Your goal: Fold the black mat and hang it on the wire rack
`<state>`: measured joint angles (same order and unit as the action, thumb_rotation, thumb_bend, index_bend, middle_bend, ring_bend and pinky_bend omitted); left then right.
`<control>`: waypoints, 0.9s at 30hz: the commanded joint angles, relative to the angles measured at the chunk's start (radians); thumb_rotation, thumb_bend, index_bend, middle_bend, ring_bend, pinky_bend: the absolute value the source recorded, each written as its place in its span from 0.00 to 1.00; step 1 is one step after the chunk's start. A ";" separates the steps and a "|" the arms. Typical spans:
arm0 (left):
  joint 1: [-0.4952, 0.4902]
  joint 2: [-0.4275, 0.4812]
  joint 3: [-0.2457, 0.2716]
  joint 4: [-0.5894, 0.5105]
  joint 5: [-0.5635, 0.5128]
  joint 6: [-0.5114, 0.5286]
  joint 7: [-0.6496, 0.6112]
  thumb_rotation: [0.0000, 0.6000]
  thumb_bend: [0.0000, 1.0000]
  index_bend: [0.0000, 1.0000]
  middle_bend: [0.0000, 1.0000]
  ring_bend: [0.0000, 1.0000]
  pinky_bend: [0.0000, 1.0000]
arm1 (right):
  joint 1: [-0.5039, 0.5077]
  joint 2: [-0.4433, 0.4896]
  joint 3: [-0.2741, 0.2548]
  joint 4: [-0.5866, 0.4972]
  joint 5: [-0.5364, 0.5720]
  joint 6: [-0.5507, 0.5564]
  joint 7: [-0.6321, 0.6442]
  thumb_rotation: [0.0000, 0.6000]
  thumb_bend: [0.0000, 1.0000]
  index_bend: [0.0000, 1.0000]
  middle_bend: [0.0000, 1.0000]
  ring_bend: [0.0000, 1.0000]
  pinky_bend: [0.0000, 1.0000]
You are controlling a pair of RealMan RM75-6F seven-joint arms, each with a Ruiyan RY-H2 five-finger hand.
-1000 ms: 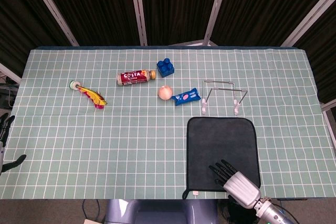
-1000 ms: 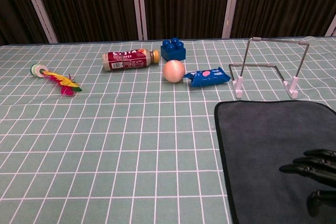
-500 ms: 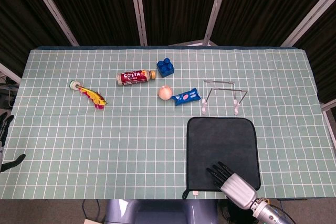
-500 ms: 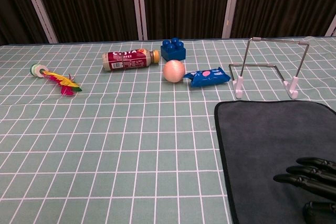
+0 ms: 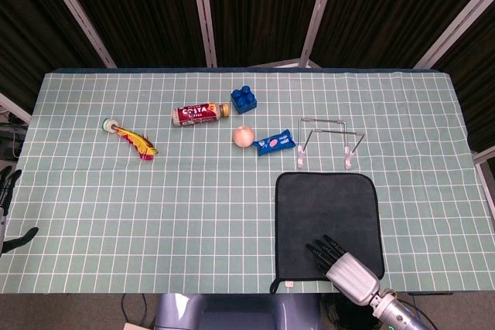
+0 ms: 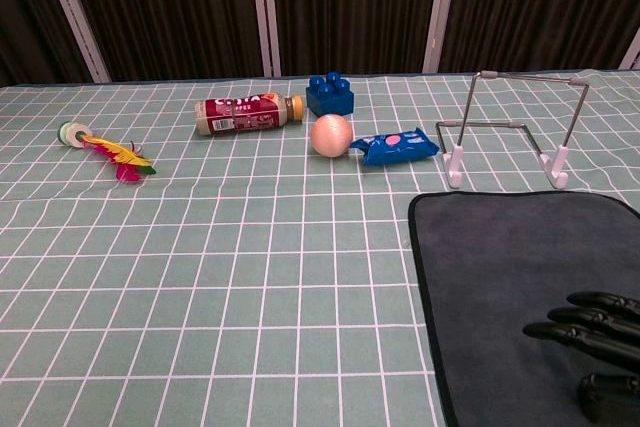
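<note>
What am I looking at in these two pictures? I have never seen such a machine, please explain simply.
A two-armed robot with mechanical hands sits at a table with a green checked cloth. One picture looks down from its head, the other forward from its chest. Its right hand rests, fingers apart, on the flat black mat, holding nothing. Its left hand waits at the table's edge. Behind the mat stands a wire rack. Also there: a brown bottle, blue toy brick, peach ball, blue snack packet, feathered shuttlecock.
</note>
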<state>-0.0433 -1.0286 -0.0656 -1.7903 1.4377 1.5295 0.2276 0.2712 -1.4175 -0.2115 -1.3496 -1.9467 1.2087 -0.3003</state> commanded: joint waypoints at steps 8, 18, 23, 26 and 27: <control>0.000 0.000 0.001 0.000 0.001 0.001 0.000 1.00 0.00 0.00 0.00 0.00 0.00 | 0.002 -0.003 -0.008 0.007 -0.001 0.020 0.005 1.00 0.29 0.40 0.01 0.00 0.00; -0.001 0.000 0.003 0.000 0.002 0.002 0.001 1.00 0.00 0.00 0.00 0.00 0.00 | 0.004 -0.016 -0.021 0.030 -0.007 0.026 -0.001 1.00 0.29 0.42 0.01 0.00 0.00; -0.001 0.000 0.003 0.000 0.002 0.003 0.001 1.00 0.00 0.00 0.00 0.00 0.00 | 0.002 -0.031 -0.022 0.052 -0.010 0.043 0.005 1.00 0.32 0.44 0.02 0.00 0.00; -0.002 -0.001 0.004 0.001 0.003 0.002 0.003 1.00 0.00 0.00 0.00 0.00 0.00 | 0.001 -0.037 -0.023 0.063 -0.009 0.048 0.008 1.00 0.36 0.46 0.03 0.00 0.00; -0.002 -0.001 0.004 0.001 0.003 0.002 0.004 1.00 0.00 0.00 0.00 0.00 0.00 | 0.001 -0.038 -0.024 0.064 -0.009 0.048 0.009 1.00 0.37 0.47 0.04 0.00 0.00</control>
<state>-0.0451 -1.0291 -0.0614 -1.7892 1.4406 1.5315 0.2313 0.2727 -1.4551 -0.2351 -1.2853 -1.9559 1.2568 -0.2916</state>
